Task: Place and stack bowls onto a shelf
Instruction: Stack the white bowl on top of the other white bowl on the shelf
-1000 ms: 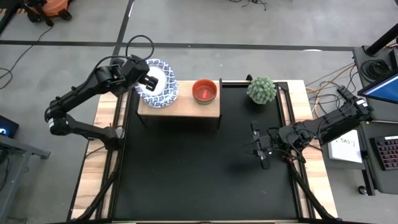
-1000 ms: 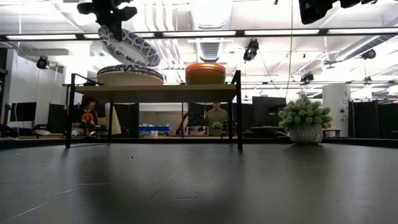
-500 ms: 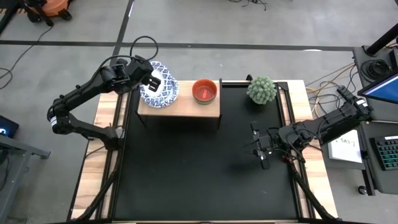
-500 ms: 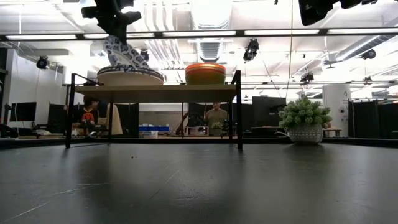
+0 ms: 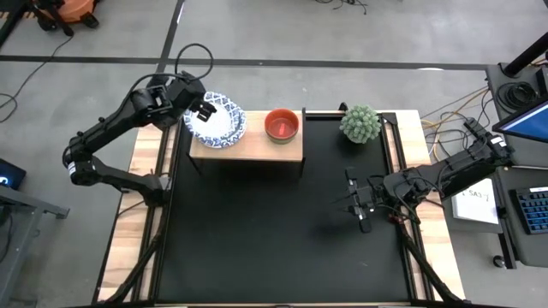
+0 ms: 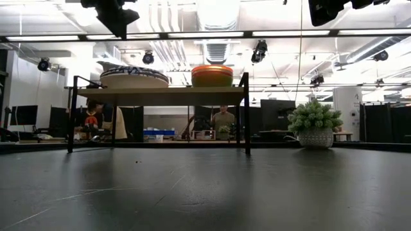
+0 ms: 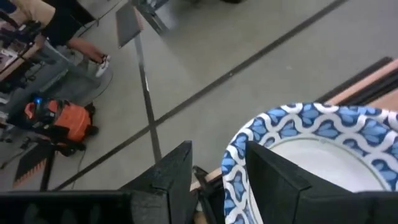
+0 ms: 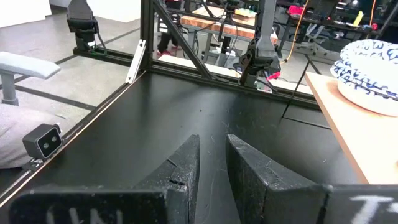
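1. Bench [image 5: 274,231]: black top, bare across most of its area; light wood strips along both sides.
2. Shelf [image 5: 257,151]: light-brown board on thin black legs, at the bench's far left corner.
3. Bowls [image 5: 224,127]: white with blue patterned rims, stacked on the shelf's left end, level in the low view [image 6: 133,77].
4. Red bowl [image 5: 282,125]: on the shelf, just right of the stack, apart from it.
5. Plant [image 5: 360,123]: green, spiky, in a pale pot on the bench, right of the shelf.
6. Left claw [image 5: 202,109]: over the stack's far-left edge, fingers parted either side of the top rim [image 7: 249,140], holding nothing.
7. Right claw [image 5: 360,208]: low over the bench's right half, well apart from the shelf; narrow gap between fingers, nothing in it.
8. Room: grey concrete floor with dark lines, an orange vacuum [image 5: 73,8], ceiling strip lights, people [image 6: 223,120] seated beyond the bench.
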You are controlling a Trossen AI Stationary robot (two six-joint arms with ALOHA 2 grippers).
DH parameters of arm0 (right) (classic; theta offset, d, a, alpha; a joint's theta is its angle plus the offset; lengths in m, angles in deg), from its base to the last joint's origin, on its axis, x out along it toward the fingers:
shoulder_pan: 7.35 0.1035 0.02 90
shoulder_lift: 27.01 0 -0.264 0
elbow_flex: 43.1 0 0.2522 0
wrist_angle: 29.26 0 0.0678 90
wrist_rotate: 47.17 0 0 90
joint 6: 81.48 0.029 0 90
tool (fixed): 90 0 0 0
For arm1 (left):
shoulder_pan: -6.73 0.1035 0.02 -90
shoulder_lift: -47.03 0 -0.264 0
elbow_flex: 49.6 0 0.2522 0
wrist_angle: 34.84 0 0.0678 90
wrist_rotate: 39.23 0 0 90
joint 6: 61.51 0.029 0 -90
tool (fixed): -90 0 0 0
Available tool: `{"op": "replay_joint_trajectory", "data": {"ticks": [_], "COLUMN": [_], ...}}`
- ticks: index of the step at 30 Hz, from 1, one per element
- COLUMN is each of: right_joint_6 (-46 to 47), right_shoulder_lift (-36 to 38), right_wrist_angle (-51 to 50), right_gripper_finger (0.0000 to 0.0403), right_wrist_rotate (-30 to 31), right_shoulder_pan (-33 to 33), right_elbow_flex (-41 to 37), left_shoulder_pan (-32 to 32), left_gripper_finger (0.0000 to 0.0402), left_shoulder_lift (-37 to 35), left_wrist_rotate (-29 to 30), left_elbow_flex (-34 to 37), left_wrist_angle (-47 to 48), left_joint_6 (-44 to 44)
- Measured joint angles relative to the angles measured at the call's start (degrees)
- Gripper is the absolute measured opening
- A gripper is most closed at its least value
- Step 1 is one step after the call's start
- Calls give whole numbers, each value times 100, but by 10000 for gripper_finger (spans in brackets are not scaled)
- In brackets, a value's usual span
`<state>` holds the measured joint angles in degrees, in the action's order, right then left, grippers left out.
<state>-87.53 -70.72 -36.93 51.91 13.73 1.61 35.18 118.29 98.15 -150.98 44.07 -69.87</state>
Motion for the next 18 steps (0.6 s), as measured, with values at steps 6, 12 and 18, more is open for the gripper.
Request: {"op": "replay_joint_trajectory", "data": {"ticks": [6,12,18], "right_joint_6": [0,2,0], "right_shoulder_lift": [0,2,2], "right_wrist_angle": [1,0,4], "right_gripper_finger": [68,68,68], "right_wrist_rotate": [0,0,0], "right_shoulder_pan": [1,0,0], "right_elbow_flex": [-1,-1,-1], "left_shoulder_pan": [174,648,884], "left_gripper_finger": [108,74,58], "left_shoulder_lift": [28,24,28], "left_wrist_rotate": [47,126,113], "left_elbow_flex": [194,749,1351], "left_wrist_angle": [271,236,-267], "left_joint_6": [-71,-396,-477]}}
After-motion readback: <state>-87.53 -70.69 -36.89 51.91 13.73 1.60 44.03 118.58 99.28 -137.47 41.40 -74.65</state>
